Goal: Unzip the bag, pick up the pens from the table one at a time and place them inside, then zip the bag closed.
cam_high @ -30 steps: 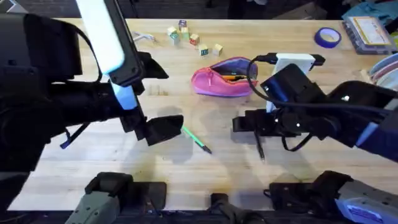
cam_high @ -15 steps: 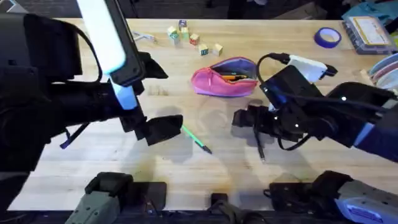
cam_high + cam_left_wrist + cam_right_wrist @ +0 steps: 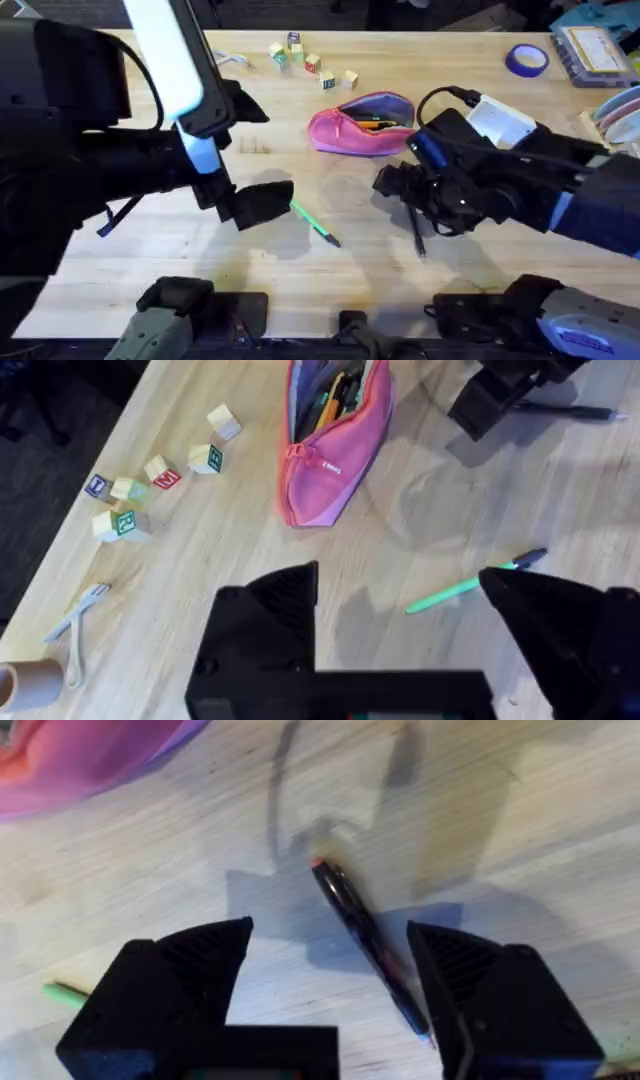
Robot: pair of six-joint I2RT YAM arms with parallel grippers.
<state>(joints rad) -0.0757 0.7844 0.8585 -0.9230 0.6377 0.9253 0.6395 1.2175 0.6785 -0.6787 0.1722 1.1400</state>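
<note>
The overhead camera looks down and forward over the light wood-plank table (image 3: 300,270). The left wrist camera, higher up, shares the pink fabric pouch (image 3: 335,445) and slim green pen (image 3: 455,590); the right wrist camera hangs close above the slim black pen (image 3: 370,945).

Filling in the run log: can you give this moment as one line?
bag: unzipped | green pen: on table | black pen: on table | left tool: open, over green pen | right tool: open, over black pen

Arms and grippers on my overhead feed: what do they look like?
Both arms are mostly black. The left arm has a white upper link with a light-blue band. The right arm carries a white block, a looping black cable and blue accents. Each gripper, left gripper and right gripper, has two wedge-shaped matte-black fingers.
</note>
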